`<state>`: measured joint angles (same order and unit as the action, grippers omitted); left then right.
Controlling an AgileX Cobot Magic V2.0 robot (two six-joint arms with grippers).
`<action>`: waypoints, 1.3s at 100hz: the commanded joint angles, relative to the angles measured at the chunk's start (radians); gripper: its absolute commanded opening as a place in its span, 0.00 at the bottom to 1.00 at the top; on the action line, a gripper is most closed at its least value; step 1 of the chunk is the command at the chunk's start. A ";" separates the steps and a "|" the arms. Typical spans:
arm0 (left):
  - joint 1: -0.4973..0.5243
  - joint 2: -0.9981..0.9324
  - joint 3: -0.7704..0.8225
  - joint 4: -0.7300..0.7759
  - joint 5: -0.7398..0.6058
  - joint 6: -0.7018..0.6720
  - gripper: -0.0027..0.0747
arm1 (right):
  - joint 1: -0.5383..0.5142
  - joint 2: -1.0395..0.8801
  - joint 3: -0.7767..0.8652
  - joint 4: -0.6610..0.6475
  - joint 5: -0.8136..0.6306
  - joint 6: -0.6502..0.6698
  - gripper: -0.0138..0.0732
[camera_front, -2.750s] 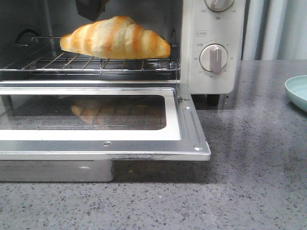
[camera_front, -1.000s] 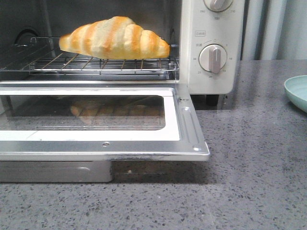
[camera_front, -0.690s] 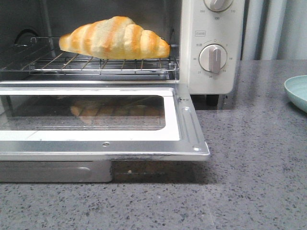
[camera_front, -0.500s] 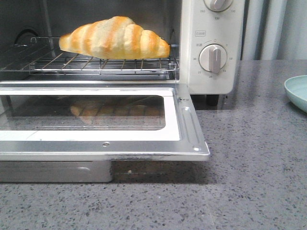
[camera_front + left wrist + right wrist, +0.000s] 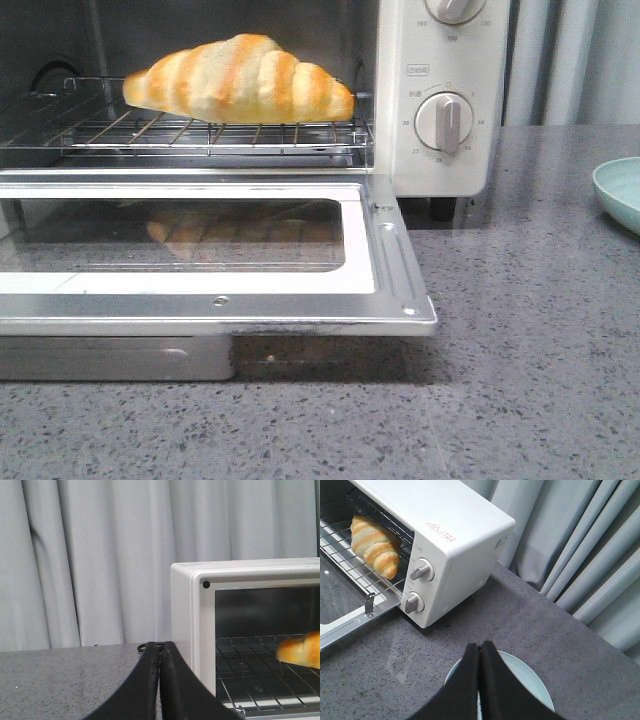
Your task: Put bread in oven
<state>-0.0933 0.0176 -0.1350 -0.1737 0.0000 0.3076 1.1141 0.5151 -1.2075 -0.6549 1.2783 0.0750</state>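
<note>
On the oven (image 5: 440,90) rack (image 5: 210,135) the bread (image 5: 238,80) is sitting free now, the arm above it gone; both grippers (image 5: 160,652) (image 5: 479,652) are hanging back, jaws closed and empty, so placing looks done.

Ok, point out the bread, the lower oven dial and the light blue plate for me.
bread (image 5: 240,80), front view, middle of its striped top.
lower oven dial (image 5: 446,122), front view, centre of the knob.
light blue plate (image 5: 620,190), front view, its visible rim at the right edge.
</note>
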 commanded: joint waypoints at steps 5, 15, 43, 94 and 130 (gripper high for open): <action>0.003 0.015 -0.024 -0.007 -0.085 -0.007 0.01 | -0.001 0.011 -0.015 -0.032 0.015 0.005 0.07; 0.003 0.015 -0.024 -0.007 -0.085 -0.007 0.01 | -0.001 0.011 -0.015 -0.027 -0.020 0.005 0.07; 0.003 0.015 -0.024 -0.007 -0.085 -0.007 0.01 | -0.013 0.017 0.007 0.066 -0.106 0.023 0.07; 0.003 0.015 -0.024 -0.007 -0.085 -0.007 0.01 | -0.534 -0.218 0.482 0.326 -0.571 0.050 0.07; 0.003 0.015 -0.024 -0.007 -0.085 -0.007 0.01 | -0.899 -0.375 0.752 0.572 -0.818 0.048 0.07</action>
<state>-0.0933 0.0176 -0.1350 -0.1737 -0.0053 0.3076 0.2871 0.1555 -0.4787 -0.1285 0.6152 0.1181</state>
